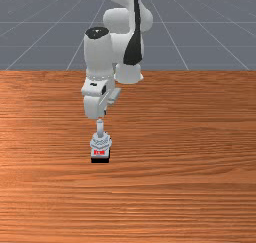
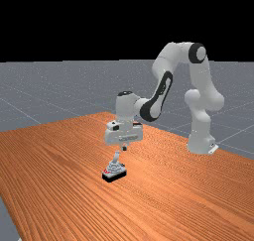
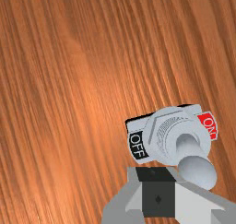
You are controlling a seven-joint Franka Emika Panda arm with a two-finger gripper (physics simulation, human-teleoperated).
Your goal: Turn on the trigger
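Wood table (image 1: pixel 175 137): switch (image 3: pixel 171 126) sits well in from the arm-base edge, below our gripper (image 2: pixel 124 148), lever knob (image 3: pixel 197 171) nearest. We can't tell if it's open or closed.

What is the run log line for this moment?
toggle switch: on table | labels: ON, OFF | gripper: higher than lever, apart from it

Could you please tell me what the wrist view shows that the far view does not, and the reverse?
Wrist view: the black OFF label and the readable word ON.
Far view: the arm's base and the grey floor.
Both: the switch, its lever, the red label and the wooden table.
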